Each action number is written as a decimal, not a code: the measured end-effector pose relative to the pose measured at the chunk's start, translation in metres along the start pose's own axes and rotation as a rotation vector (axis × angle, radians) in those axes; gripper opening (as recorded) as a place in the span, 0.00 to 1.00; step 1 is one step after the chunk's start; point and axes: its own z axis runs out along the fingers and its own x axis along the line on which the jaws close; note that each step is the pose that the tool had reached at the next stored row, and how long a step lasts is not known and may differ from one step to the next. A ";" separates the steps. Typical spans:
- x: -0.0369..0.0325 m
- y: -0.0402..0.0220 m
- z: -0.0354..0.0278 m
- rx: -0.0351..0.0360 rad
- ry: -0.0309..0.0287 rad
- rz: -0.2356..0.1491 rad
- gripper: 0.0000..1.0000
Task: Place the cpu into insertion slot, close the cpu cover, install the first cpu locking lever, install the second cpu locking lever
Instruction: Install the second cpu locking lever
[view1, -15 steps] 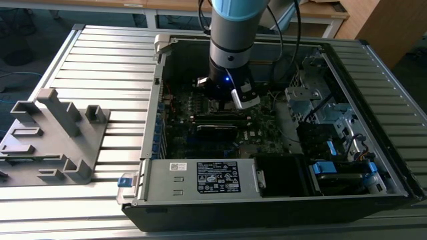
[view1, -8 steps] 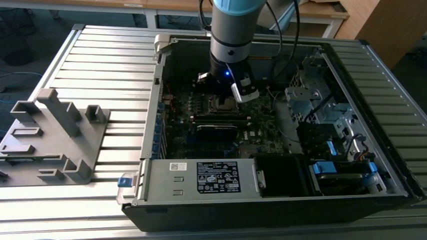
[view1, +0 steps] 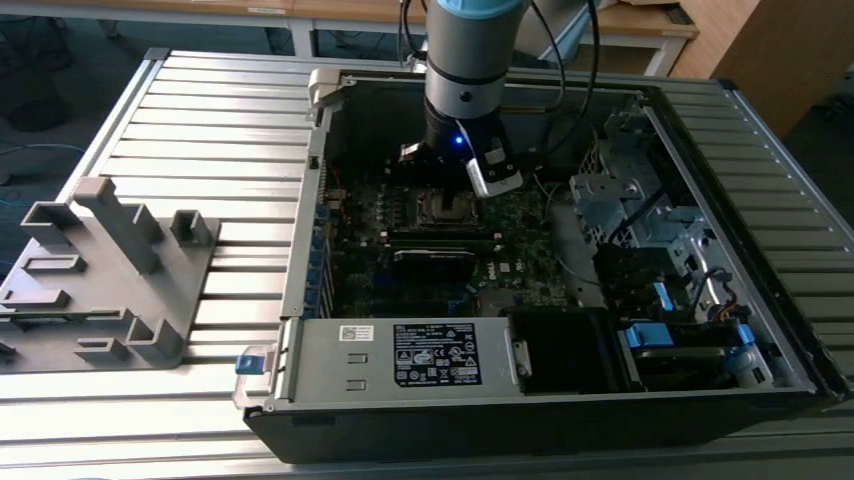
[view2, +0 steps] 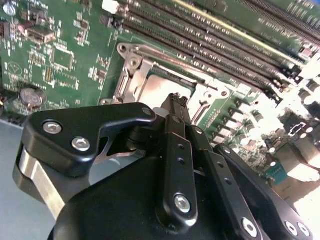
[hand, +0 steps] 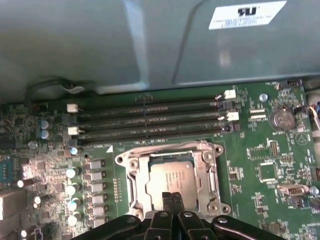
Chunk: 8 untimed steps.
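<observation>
We see the arm upright inside the case, gripper (hand: 172, 196) fingers pressed together and empty, tips just above the cpu (hand: 172, 177) seated under the cpu cover (hand: 212, 175).

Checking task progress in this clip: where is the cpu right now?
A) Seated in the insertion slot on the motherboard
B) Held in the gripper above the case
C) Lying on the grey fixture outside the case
A: in the first wrist view the cpu lies flat inside the insertion slot, with the gripper fingertips together just over its edge.
</observation>
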 end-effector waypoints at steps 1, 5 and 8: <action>-0.0002 0.0005 0.0000 0.0095 -0.0011 0.000 0.10; -0.0013 0.0012 0.0002 0.0123 -0.0009 0.000 0.10; -0.0037 0.0017 0.0003 0.0096 0.0004 -0.003 0.10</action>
